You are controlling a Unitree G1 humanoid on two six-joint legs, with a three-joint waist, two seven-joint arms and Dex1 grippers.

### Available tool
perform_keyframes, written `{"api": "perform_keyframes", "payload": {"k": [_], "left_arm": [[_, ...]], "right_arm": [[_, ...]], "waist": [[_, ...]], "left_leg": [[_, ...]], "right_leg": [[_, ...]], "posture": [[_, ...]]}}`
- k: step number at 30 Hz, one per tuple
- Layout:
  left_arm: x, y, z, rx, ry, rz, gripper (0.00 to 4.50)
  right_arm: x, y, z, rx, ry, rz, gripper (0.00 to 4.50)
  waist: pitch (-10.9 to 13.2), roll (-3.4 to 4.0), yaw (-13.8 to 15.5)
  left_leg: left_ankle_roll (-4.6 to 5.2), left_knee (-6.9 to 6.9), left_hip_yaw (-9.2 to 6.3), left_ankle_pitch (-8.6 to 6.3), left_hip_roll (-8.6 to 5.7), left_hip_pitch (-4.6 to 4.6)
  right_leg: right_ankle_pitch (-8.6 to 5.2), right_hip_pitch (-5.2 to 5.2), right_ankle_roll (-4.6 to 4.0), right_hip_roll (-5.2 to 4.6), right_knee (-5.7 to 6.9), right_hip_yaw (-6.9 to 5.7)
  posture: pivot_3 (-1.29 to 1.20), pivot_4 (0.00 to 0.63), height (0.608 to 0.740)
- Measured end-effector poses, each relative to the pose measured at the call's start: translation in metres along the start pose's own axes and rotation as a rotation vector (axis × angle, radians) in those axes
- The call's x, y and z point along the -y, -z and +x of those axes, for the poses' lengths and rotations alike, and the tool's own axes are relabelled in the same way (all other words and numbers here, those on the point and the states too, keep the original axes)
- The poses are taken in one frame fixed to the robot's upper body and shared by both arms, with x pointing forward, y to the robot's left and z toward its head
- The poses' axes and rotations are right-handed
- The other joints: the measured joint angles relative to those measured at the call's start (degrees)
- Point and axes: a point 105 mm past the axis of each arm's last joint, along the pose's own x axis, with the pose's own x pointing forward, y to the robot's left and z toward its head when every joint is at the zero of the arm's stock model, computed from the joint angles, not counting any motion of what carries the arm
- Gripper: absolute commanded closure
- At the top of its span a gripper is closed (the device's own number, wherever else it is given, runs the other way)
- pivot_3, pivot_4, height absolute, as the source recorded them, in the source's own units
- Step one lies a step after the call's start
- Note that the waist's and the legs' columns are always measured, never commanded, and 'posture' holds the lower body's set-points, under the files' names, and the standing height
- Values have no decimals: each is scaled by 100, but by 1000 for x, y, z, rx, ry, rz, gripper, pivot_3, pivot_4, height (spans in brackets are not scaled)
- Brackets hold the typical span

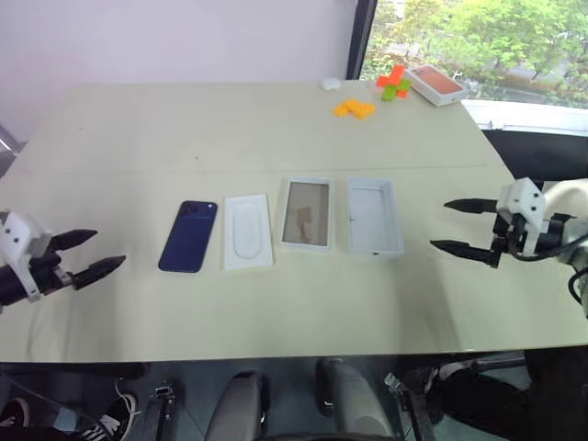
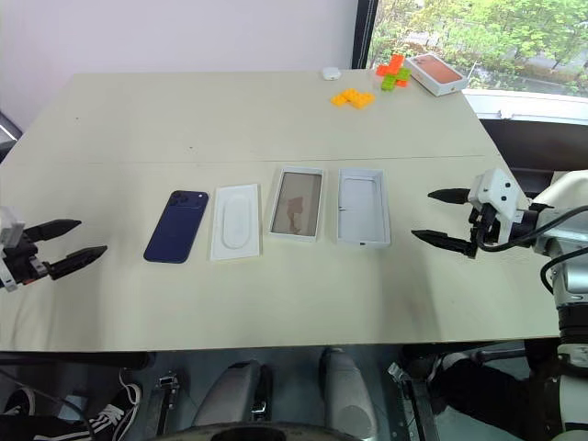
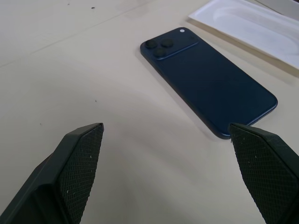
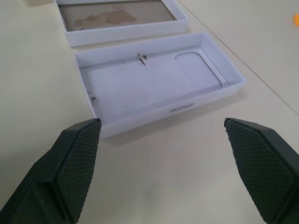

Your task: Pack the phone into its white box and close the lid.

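Observation:
The dark blue phone [image 1: 188,235] lies back-up on the table, its camera cluster at the far end. To its right sit a flat white insert [image 1: 248,231], then the white box [image 1: 306,213] with its shiny brownish floor up, then the lid [image 1: 374,216] lying with its white inside up. My left gripper [image 1: 106,250] hovers open left of the phone, which the left wrist view shows as the phone [image 3: 210,84] just beyond the fingertips. My right gripper [image 1: 439,224] hangs open right of the lid, aimed at the lid [image 4: 154,84], and touches nothing.
At the far right of the table stand an orange-topped white box [image 1: 435,84], orange and green blocks [image 1: 393,84], more orange blocks [image 1: 354,108] and a small white object [image 1: 330,84]. The table's near edge [image 1: 276,342] runs below the row of items.

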Motion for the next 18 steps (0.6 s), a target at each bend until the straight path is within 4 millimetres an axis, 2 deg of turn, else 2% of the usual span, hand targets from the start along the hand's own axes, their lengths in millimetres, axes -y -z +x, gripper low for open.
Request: {"api": "perform_keyframes", "payload": {"k": [5, 15, 18], "left_arm": [[-1, -2, 1, 7, -4, -13, 0], [0, -41, 17, 112, 12, -6, 0], [0, -44, 21, 117, 15, -8, 0]], "right_arm": [[1, -1, 0, 1, 3, -7, 78], [3, -14, 7, 27, 10, -41, 78], [3, -15, 8, 30, 16, -43, 78]], "waist": [[0, 0, -1], [0, 0, 4], [0, 0, 2]], "left_leg": [[0, 0, -1, 0, 0, 0], [0, 0, -1, 0, -1, 0], [0, 0, -2, 0, -1, 0]], "right_leg": [[8, 0, 13, 1, 0, 0], [9, 0, 16, 0, 1, 0], [9, 0, 15, 2, 1, -1]], "posture": [[0, 150, 740], [0, 150, 740], [0, 150, 740]]}}
